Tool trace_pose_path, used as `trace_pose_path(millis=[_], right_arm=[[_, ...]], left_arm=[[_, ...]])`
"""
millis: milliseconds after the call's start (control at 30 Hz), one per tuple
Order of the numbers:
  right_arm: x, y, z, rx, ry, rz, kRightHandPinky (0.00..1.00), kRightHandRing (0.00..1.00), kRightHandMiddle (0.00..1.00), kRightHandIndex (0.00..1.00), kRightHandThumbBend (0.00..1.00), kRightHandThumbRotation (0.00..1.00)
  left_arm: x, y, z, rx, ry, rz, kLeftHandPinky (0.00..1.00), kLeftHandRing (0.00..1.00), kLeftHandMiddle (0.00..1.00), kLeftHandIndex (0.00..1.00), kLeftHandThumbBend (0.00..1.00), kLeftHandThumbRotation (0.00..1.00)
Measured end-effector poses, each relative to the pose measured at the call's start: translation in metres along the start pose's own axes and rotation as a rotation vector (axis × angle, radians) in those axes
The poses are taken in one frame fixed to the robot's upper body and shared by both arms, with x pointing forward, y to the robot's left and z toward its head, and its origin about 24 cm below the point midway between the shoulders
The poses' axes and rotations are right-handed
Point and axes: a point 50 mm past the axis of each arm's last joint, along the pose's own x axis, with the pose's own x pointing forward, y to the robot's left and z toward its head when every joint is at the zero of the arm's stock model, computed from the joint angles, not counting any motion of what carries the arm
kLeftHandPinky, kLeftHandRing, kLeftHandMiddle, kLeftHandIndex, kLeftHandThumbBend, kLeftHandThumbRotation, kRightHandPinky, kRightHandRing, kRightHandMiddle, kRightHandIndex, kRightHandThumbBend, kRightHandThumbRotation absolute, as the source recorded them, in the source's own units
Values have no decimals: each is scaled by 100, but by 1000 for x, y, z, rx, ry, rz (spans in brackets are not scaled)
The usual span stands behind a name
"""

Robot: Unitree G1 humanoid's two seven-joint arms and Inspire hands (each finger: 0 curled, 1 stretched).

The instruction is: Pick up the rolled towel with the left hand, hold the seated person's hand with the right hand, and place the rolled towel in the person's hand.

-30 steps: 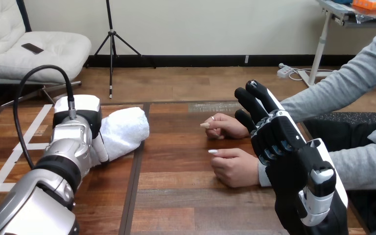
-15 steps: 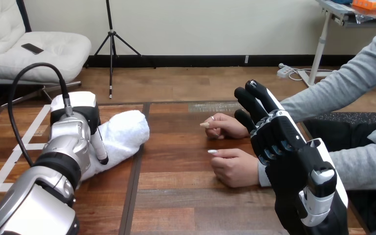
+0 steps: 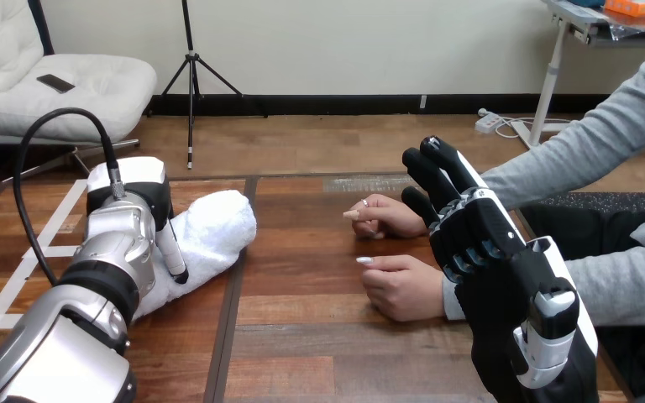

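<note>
Your left hand [image 3: 133, 201] sits on the near end of the white rolled towel [image 3: 214, 225], which lies on the wooden table [image 3: 319, 344] toward its left side. The wrist hides the grip, so you cannot tell whether the hand is clenched on the towel. Your right hand [image 3: 479, 239] is raised, fingers straight, released and holding nothing, just beside the wrists of the person's nearer hand [image 3: 403, 287] and the person's farther hand [image 3: 384, 217], both resting loosely curled on the table, apart from the towel.
</note>
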Motion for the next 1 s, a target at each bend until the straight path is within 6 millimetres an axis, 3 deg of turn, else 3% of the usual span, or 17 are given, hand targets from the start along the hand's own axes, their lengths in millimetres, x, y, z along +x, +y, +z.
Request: trace_pose_path(millis=[600, 800, 1000], right_arm=[[0, 0, 3, 10, -14, 2, 100, 100, 94, 94, 93, 100], [0, 0, 3, 10, -12, 1, 100, 100, 94, 94, 93, 100], [-1, -1, 3, 8, -10, -2, 100, 100, 94, 94, 93, 100]], left_arm=[[-1, 5, 4, 66, 39, -53, 28, 41, 51, 59, 95, 35], [-1, 5, 6, 116, 39, -51, 36, 52, 58, 63, 96, 44], [-1, 5, 7, 137, 38, -50, 58, 69, 71, 70, 96, 49]])
